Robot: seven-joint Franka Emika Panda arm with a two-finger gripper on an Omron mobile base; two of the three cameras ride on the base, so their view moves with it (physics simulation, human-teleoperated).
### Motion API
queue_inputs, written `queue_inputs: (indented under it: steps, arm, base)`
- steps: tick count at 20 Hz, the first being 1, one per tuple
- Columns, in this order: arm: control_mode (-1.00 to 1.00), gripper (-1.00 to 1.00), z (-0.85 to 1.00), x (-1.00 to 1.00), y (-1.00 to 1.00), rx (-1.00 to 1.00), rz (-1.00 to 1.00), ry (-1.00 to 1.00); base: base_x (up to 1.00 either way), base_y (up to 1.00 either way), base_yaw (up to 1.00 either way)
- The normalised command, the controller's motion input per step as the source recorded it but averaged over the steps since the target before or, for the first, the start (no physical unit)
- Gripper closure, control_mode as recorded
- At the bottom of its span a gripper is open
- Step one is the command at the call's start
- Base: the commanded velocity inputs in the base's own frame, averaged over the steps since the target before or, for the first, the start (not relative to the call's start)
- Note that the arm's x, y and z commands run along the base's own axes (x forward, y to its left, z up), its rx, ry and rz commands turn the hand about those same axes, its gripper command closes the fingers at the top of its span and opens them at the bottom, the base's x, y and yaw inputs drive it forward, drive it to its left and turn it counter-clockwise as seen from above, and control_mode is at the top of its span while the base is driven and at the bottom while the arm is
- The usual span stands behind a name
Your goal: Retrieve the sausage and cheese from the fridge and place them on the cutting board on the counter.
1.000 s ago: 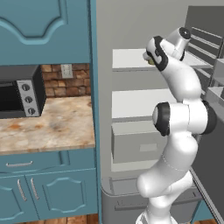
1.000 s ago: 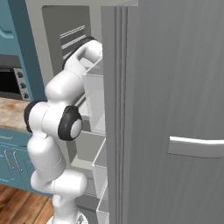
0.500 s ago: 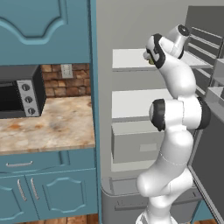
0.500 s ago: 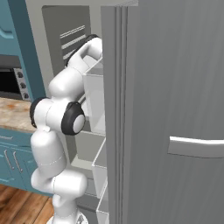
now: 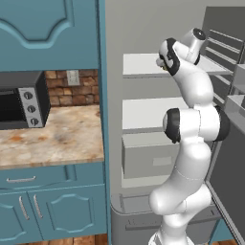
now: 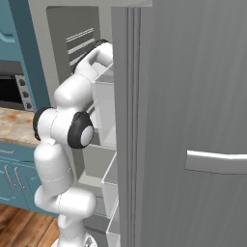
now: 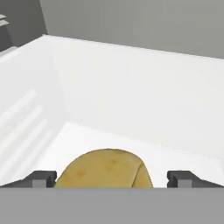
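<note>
Two base cameras come first. From the left one, the white arm reaches up into the tall grey metallic fridge (image 5: pixel 143 28), its wrist at 1 o'clock over the upper white shelf (image 5: pixel 143 64); the black toaster oven (image 5: pixel 21 103) sits at 9 o'clock on a beige marbled counter (image 5: pixel 57 143). From the right one, the open fridge door (image 6: pixel 193 120) blocks most of the interior. Hand camera: the gripper (image 7: pixel 111 178) is spread wide, holding nothing, with the lumpy yellowish-tan cheese chunk (image 7: pixel 105 173) at 6 o'clock, between the fingertips (image 7: pixel 41 178) on the shelf floor, so a short advance should likely bracket it.
</note>
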Motion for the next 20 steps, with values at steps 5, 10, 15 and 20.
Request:
queue_inputs:
  steps: [5, 10, 15, 20]
  arm:
    - [-1.0, -1.0, -0.13, 0.14, 0.0, 0.0, 0.0, 0.0]
    - [-1.0, 1.0, -0.23, 0.02, 0.05, 0.0, 0.0, 0.07]
    - [-1.0, 1.0, -0.26, -0.03, 0.01, 0.0, 0.0, 0.01]
    - [-1.0, 1.0, -0.08, -0.4, 0.0, 0.0, 0.0, 0.0]
  base:
    - [0.0, 0.0, 0.0]
    - [0.0, 0.0, 0.0]
    - [0.0, 0.0, 0.0]
    - [0.0, 0.0, 0.0]
